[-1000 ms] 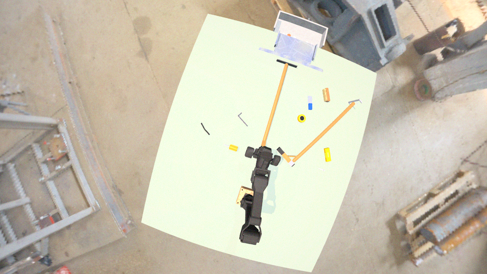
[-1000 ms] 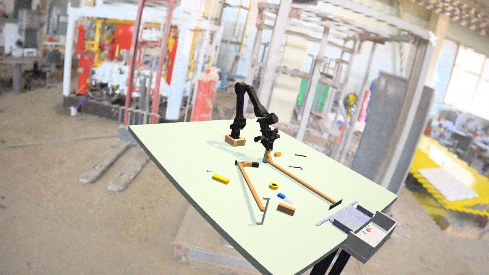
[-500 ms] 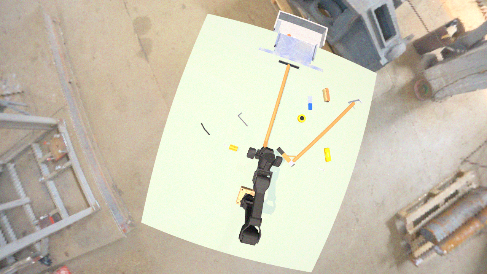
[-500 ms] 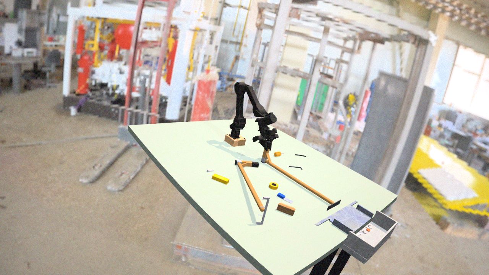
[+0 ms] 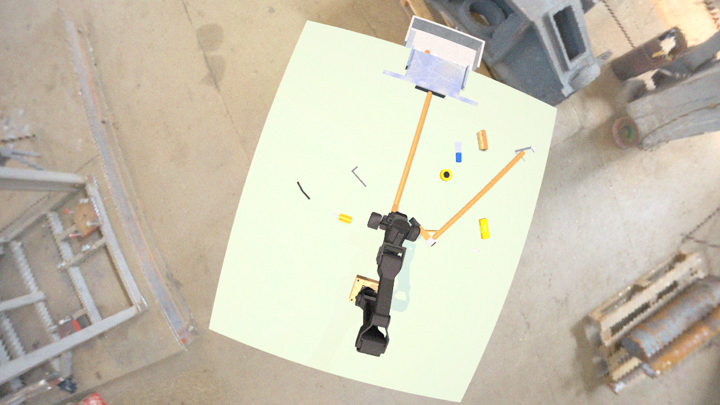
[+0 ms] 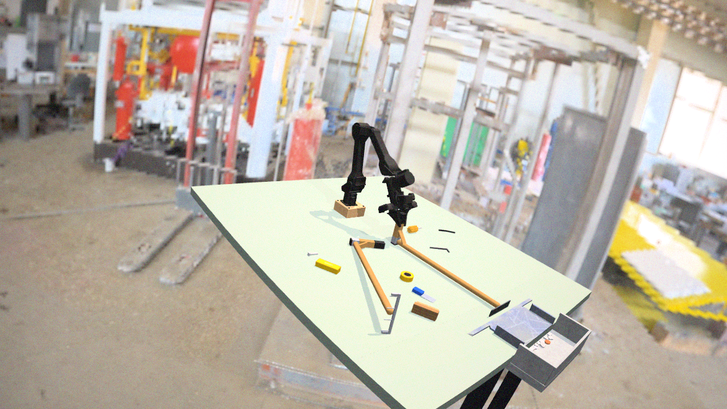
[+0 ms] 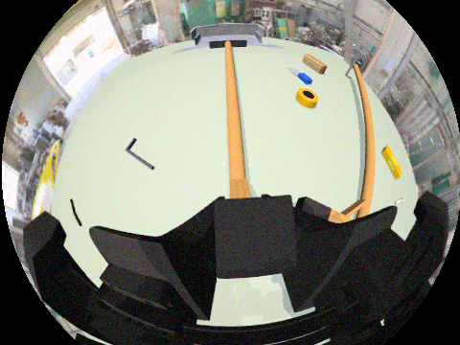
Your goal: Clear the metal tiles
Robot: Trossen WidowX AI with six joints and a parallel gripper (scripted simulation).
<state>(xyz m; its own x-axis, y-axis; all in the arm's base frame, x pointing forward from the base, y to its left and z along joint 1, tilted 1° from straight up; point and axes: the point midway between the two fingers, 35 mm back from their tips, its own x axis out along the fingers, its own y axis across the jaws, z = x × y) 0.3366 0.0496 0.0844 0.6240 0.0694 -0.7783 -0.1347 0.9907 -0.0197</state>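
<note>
My gripper (image 5: 396, 216) (image 6: 400, 224) (image 7: 242, 200) is shut on the upright grip of the long scraper (image 5: 413, 151) (image 6: 447, 272) (image 7: 233, 110). The scraper's wooden shaft runs out to its dark blade (image 5: 421, 88) (image 6: 499, 308) (image 7: 216, 44), which is at the near edge of the steel bench plate (image 5: 437, 72) (image 6: 521, 321). I see no tile on the plate. The catch box (image 5: 445, 35) (image 6: 528, 368) at its far end holds several small pale pieces and an orange piece (image 5: 427, 52) (image 6: 547, 341). The fingertips are largely hidden.
A hook-ended tool (image 5: 478, 195) (image 6: 373, 277) (image 7: 369, 144) lies to the right. Between it and the scraper are yellow tape (image 6: 406, 276), a blue-handled knife (image 5: 458, 157) and a wooden block (image 6: 425, 311). A hex key (image 5: 359, 177) and yellow screwdriver (image 5: 345, 218) lie left.
</note>
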